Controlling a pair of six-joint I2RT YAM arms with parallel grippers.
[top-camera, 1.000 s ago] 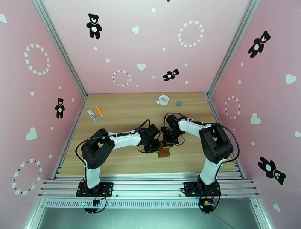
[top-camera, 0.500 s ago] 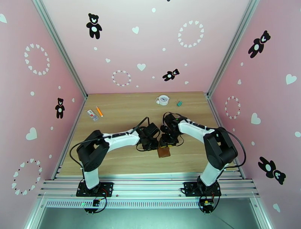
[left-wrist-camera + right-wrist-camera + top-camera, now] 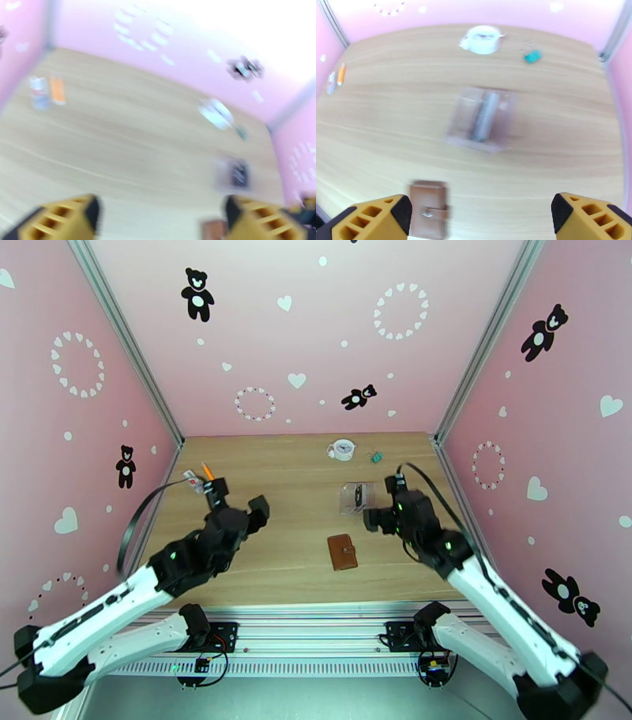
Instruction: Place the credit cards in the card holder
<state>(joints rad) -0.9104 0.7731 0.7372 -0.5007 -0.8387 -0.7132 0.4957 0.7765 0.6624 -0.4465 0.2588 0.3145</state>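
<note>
Near edge: ribbed aluminium rails (image 3: 316, 632) run along the bottom of the top view and carry both arm bases.
Left gripper (image 3: 237, 500): left of centre in the top view, over bare wood. Its yellow honeycomb fingers (image 3: 59, 219) are spread wide in the bottom corners of its wrist view, with nothing between them.
Right gripper (image 3: 381, 502): right of centre, level with the left one. Its jaws are spread wide and empty, with its yellow fingers (image 3: 375, 217) in the bottom corners of its wrist view.
Card holder: the small brown leather wallet (image 3: 343, 552) lies flat and folded on the pale wood-grain tabletop (image 3: 276, 477), low in the middle between the two arms and touching neither. Its strap is across the front (image 3: 430, 209).
In the way: nothing lies over the wallet, and both grippers are well apart from it.
Pouch: a crinkly clear plastic pouch (image 3: 357, 498) lies just above the wallet, beside the right gripper. It holds dark and pale grey flat shapes (image 3: 482, 120), too blurred to tell what they are.
Left side: a slim orange pen (image 3: 208, 472) and a small white-and-red packet (image 3: 192, 478) lie side by side at upper left.
Far edge: a round white object (image 3: 342, 449) sits near a tiny teal piece (image 3: 377, 455), upper centre.
Walls: matte pink panels (image 3: 316, 335) bear black teddy bears and white hearts.
</note>
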